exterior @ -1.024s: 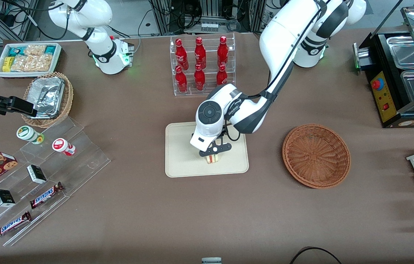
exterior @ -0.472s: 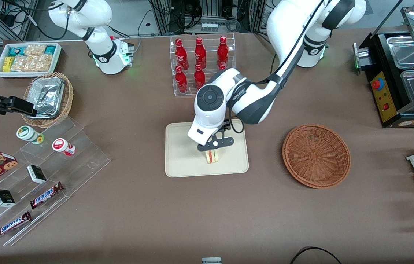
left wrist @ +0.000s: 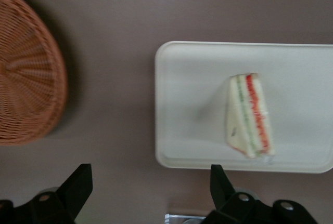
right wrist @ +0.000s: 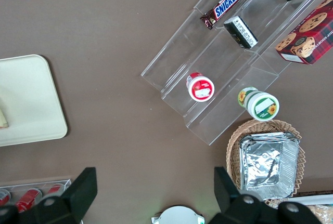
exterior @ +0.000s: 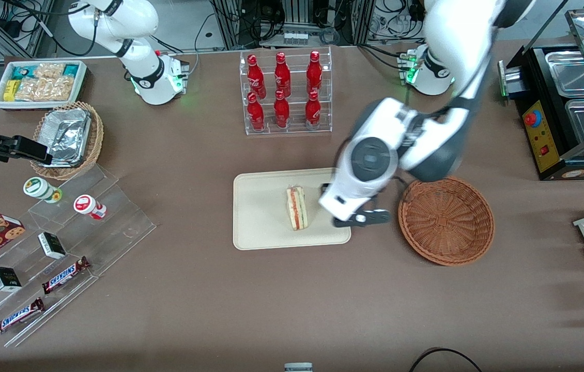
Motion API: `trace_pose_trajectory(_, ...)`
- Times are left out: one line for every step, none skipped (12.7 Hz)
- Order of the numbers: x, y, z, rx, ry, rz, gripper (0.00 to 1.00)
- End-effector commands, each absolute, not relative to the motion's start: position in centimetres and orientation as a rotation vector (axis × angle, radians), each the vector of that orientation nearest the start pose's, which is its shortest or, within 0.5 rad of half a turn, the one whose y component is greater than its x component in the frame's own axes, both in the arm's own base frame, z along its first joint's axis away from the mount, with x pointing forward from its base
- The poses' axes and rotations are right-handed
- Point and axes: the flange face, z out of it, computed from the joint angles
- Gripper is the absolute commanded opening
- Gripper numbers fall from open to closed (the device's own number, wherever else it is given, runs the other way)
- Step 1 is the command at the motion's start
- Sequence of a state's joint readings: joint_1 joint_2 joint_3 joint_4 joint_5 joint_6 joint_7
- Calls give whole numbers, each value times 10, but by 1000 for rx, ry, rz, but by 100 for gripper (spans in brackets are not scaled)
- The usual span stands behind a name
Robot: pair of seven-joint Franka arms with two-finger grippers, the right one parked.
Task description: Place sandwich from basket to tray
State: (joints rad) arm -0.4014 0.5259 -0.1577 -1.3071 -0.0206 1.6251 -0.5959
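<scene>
On the tray [exterior: 261,217] lies the sandwich [exterior: 296,207] (filling edge turned up). Above the table between tray and basket [exterior: 446,219] hangs the gripper [exterior: 360,219], seemingly well raised, fingers spread apart, holding nothing.

- A robot lab staged as a snack shop.
- Soda bottles [exterior: 281,90] and chocolate bars [exterior: 64,275] on acrylic racks.
- Cables and equipment frames edge the desk [exterior: 194,310].

White-and-grey arm, black pincer [exterior: 362,220]
</scene>
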Motion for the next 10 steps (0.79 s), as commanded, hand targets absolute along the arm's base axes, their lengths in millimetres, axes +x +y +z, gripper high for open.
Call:
trace_pose_trajectory(586, -275, 457, -3100, -60, 411, 100)
trace_pose_trajectory(595, -241, 468, -3109, -116, 400, 100)
trace_pose_trajectory(598, -216, 478, -3119, -88, 397, 100)
trace_pose_trajectory(597, -198, 486, -3120, -33, 404, 100)
trace_pose_trajectory(599, -168, 494, -3125, -23, 411, 100)
trace_pose_trajectory(596, -151, 502, -3128, -4, 417, 100)
trace_pose_trajectory(589, -136, 513, -3133, 10, 411, 100)
trace_pose_trajectory(580, -119, 520, -3131, 19, 413, 100)
trace_pose_trajectory(569, -115, 528, -3127, 24, 403, 100)
trace_pose_trajectory(561, -111, 535, -3122, 17, 391, 100)
